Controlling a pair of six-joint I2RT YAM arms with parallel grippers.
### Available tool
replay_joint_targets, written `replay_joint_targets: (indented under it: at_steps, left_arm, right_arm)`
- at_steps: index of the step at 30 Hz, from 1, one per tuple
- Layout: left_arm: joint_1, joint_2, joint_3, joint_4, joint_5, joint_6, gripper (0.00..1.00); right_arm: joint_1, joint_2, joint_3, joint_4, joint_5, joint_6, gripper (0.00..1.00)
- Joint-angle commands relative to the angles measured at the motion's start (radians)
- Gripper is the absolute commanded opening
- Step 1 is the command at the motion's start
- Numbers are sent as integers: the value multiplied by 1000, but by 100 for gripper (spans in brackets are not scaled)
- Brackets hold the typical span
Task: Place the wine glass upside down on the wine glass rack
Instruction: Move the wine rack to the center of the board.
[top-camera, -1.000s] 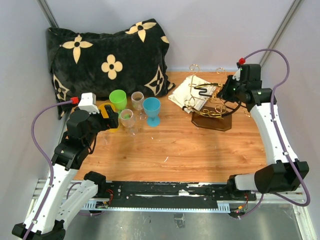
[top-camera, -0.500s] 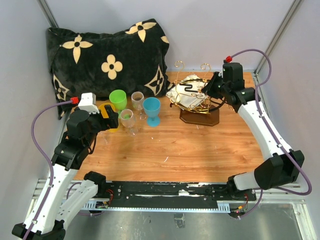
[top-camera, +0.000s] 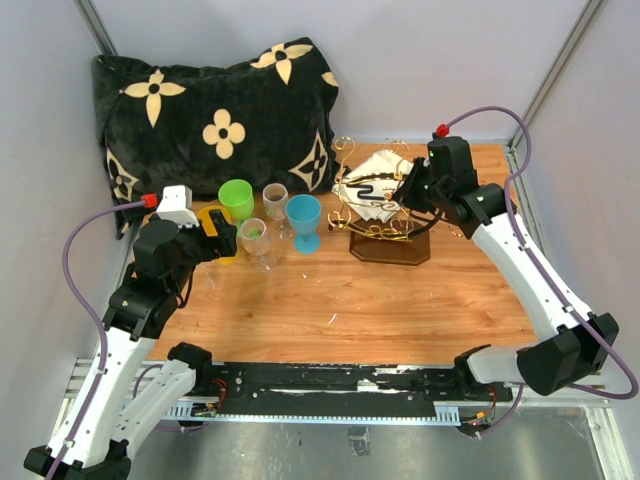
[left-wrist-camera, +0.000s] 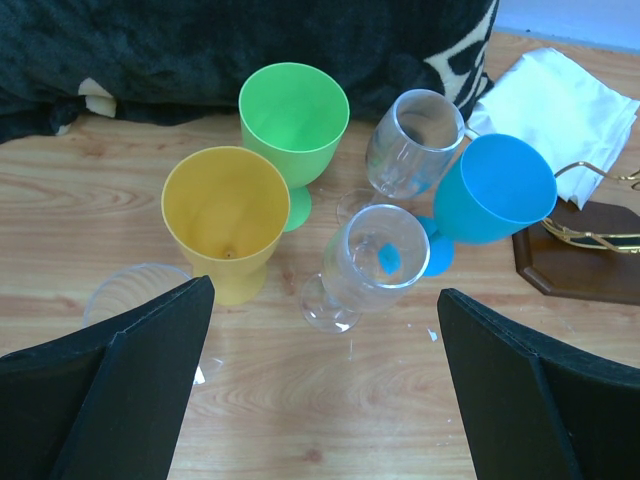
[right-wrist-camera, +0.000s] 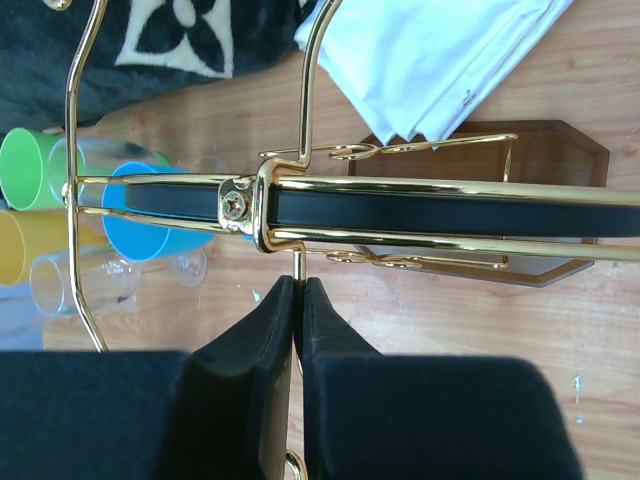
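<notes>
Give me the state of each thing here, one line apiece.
wine glass rack: standing, no glass hung.
right claw: shut on a rack wire.
left claw: open, empty.
two clear wine glasses: upright, not on rack.
green goblet: upright.
yellow goblet: upright.
blue goblet: upright.
white cloth: folded.

Bright, even light, soft shadows, all three views fairly sharp

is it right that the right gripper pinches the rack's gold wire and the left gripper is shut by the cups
No: the left gripper is open by the cups, per the left wrist view. The right gripper does pinch the wine glass rack's gold wire.
</notes>
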Motion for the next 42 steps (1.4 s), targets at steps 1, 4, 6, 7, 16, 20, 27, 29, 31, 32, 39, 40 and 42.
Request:
replay_joint_targets:
  at_steps: [1, 4, 6, 7, 16, 20, 27, 29, 31, 32, 39, 40, 42]
  left_arm:
    - [11, 0, -11, 23, 9, 11, 99]
    - [11, 0, -11, 23, 9, 11, 99]
    - [10, 2, -11, 23, 9, 11, 99]
    - [10, 2, -11, 23, 10, 11, 99]
    - [10, -1, -11, 23, 9, 10, 99]
    - [10, -1, -11, 21, 2, 8, 99]
    - [10, 0, 7, 9, -5, -3, 99]
    - [11, 1, 20, 2, -9, -10, 99]
    - [10, 3, 32, -8, -16, -26, 100]
    - [11, 5, 37, -13, -18, -35, 100]
    - [10, 56, 73, -70, -12, -99, 100]
    - [11, 66, 80, -81, -18, -106, 100]
    - [11, 85, 95, -101, -31, -119, 100]
  right_arm:
    - [41, -50, -13, -1, 14, 46, 1]
    - [44, -55, -42, 22, 29, 62, 0]
    - [44, -53, -66, 45, 46, 70, 0]
    - [44, -51, -72, 51, 63, 75, 0]
    - [85, -52, -82, 128, 169, 159, 1]
    - [100, -69, -72, 133, 187, 151, 26]
    - [100, -130, -101, 133, 175, 55, 68]
    - [100, -152, -97, 126, 153, 3, 79]
    - [100, -172, -87, 103, 133, -59, 93]
    - [100, -184, -84, 93, 125, -93, 98]
    - [99, -316, -117, 50, 115, -284, 98]
    - [98, -331, -126, 42, 133, -308, 98]
    - [99, -360, -142, 22, 169, -337, 98]
